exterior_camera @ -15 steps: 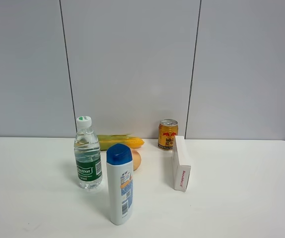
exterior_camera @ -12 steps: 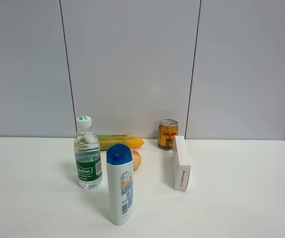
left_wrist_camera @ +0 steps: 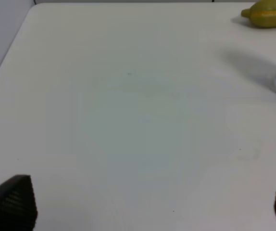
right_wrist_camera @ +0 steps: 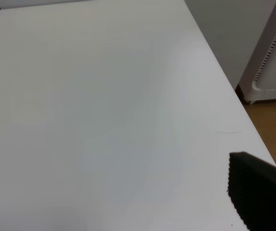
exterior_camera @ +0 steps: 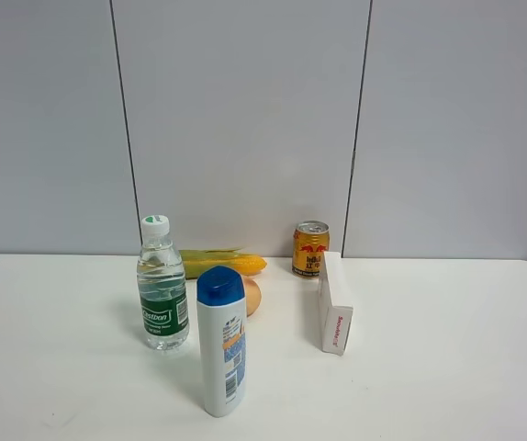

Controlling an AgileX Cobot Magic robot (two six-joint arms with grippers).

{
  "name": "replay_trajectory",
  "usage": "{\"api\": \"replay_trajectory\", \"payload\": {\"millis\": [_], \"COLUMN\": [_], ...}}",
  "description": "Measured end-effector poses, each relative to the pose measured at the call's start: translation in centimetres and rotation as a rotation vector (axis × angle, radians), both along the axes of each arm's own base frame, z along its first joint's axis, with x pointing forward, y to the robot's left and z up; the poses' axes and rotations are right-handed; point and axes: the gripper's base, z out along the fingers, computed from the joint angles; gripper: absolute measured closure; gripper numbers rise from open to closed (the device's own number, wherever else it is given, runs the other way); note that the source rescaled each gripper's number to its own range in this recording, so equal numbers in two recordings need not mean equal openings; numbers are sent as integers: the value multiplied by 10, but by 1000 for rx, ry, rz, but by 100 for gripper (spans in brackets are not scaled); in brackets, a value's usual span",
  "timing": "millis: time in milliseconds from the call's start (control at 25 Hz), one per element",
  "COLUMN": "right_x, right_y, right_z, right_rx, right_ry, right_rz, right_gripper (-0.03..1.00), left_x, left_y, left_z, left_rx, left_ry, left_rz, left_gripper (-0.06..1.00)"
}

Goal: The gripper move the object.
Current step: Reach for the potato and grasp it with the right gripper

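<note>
The egg [exterior_camera: 252,296] sits mid-desk toward the back edge, half hidden behind the shampoo bottle [exterior_camera: 222,342] and near the water bottle [exterior_camera: 162,285]. Reaching in could topple either bottle, I judge. Only the wrist views show the left claw [left_wrist_camera: 147,204] and right claw [right_wrist_camera: 123,209], both spread wide, holding nothing; neither shows the egg.

The water bottle [exterior_camera: 162,285] wears a green label with white lettering that reads roughly "Cestbon", the only word that can be made out. The gold can [exterior_camera: 310,249] shows a red emblem and small red and dark marks below it, too small to read. The white box [exterior_camera: 334,303] has a short line of red print on its near end and the blue-capped bottle [exterior_camera: 221,342] a printed panel with a dark block, both illegible.
</note>
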Motion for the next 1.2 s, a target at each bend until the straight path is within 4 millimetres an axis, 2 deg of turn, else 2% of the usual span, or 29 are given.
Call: {"api": "replay_trajectory", "payload": {"millis": [1200], "right_x": [0], "right_y": [0], "right_z": [2], "right_rx": [0], "right_ry": [-10], "right_rz": [0], "right_gripper": [-3], "left_x": [0], "left_y": [0], "left_z": [0], "left_rx": [1], "left_ry": [0], "left_rz": [1], "left_gripper": [-6]}}
